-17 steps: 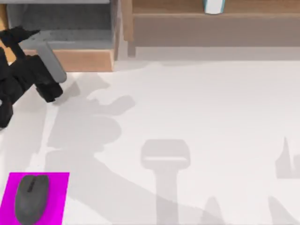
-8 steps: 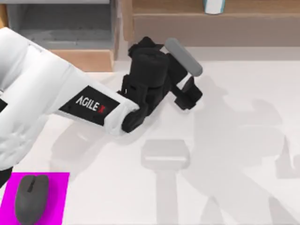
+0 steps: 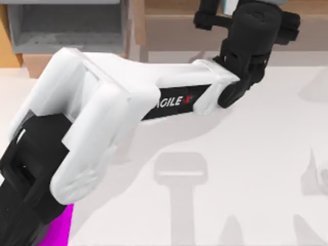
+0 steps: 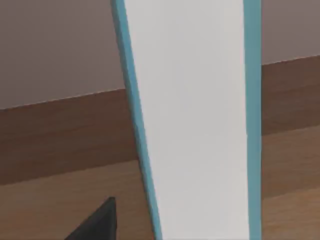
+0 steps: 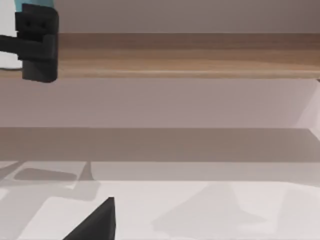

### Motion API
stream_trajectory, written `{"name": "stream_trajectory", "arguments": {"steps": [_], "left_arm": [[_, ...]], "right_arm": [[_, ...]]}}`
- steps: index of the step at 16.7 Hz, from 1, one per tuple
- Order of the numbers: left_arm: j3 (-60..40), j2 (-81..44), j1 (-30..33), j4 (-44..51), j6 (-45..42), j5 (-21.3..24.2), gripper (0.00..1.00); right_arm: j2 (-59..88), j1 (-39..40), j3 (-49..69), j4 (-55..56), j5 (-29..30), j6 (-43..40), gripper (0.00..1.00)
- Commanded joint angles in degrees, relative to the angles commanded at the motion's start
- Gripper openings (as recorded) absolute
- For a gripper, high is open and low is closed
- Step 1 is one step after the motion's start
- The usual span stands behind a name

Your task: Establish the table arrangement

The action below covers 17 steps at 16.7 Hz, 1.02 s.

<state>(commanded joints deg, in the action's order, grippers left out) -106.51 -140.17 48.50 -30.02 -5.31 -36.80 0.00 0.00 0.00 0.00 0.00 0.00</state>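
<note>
Writing: "AGILEX" on the left arm's white link [image 3: 174,100].
Left gripper [image 3: 220,13]: now at the wooden shelf [image 3: 174,23], by the white-and-teal object [image 4: 190,120]; finger state cannot be told.
Change: previously beside the drawer unit [image 3: 66,25].
Table [image 3: 246,154]: spread below.

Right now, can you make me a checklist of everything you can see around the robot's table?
Surface: white table, shadows on it.
Job's things: white and teal object standing on the wooden shelf.
Clutter: magenta mat corner at the left front.
Grippers: left gripper up at the shelf beside the object; fingers unclear.
Cables: nothing seen.
Surroundings: light-wood drawer unit, grey inside, at the back left.
</note>
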Motion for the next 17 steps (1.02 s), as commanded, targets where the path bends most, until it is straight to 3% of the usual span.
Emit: {"name": "stream_trajectory", "arguments": {"steps": [5, 11, 17], "left_arm": [[-11.10, -3.64, -0.22, 2.50, 4.46, -8.38, 1.00], [-11.63, -3.57, -0.22, 2.68, 4.55, -8.62, 1.00], [-18.70, -7.58, -1.54, 6.09, 4.73, -7.46, 1.00]], "right_arm": [[0.00, 0.00, 0.00, 0.00, 0.00, 0.00, 1.00], [0.00, 0.00, 0.00, 0.00, 0.00, 0.00, 1.00], [0.00, 0.00, 0.00, 0.00, 0.00, 0.00, 1.00]]}}
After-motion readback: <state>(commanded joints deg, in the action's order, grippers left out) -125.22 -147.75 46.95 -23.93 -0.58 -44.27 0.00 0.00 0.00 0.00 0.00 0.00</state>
